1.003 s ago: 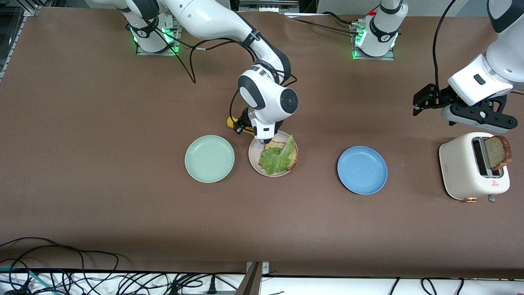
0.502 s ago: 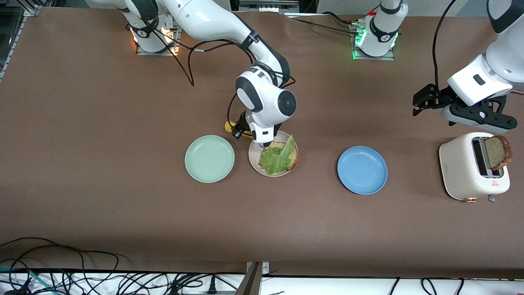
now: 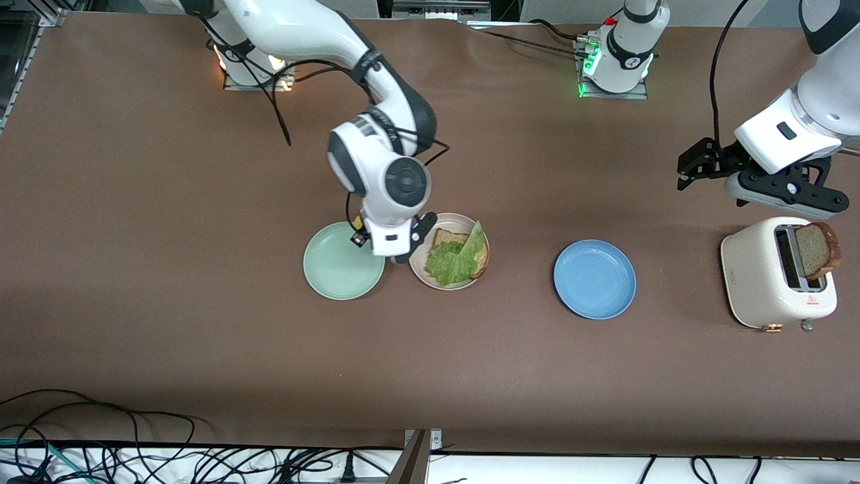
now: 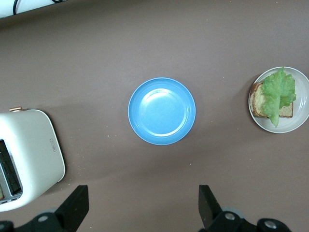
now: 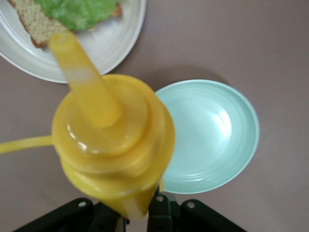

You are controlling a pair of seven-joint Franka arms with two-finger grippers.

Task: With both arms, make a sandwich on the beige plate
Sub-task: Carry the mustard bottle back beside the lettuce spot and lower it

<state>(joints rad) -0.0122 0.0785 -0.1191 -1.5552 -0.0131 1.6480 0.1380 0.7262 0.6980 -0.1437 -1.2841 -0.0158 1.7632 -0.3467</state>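
Change: I see the right gripper (image 3: 393,250), clamped on a yellow squeeze bottle (image 5: 113,145), has swung from the beige plate (image 3: 418,265) toward the mint green plate (image 3: 343,261), frame centre.
Sandwich (image 3: 460,255): 1 slice plus lettuce on the beige plate, so I judge the sauce step done.
Left gripper (image 4: 140,212): fingers spread, waiting high above the table, frame right; top slice (image 3: 817,249) pending.

A half-built sandwich (image 3: 459,255) lies on the beige plate (image 3: 420,265): one brown-crusted slice of speckled tan bread (image 3: 449,238) lying flat, a ruffled green lettuce leaf (image 3: 451,261) draped over it, with a second brown-crusted edge showing at the side toward the left arm's end of the table. The round, shallow, raised-rim plate sits on the brown table (image 3: 201,336). The right gripper (image 3: 393,250) hangs over the plate's edge, clamped on a yellow squeeze bottle (image 5: 108,145). The left gripper (image 4: 140,210), jaws spread, waits above the table.
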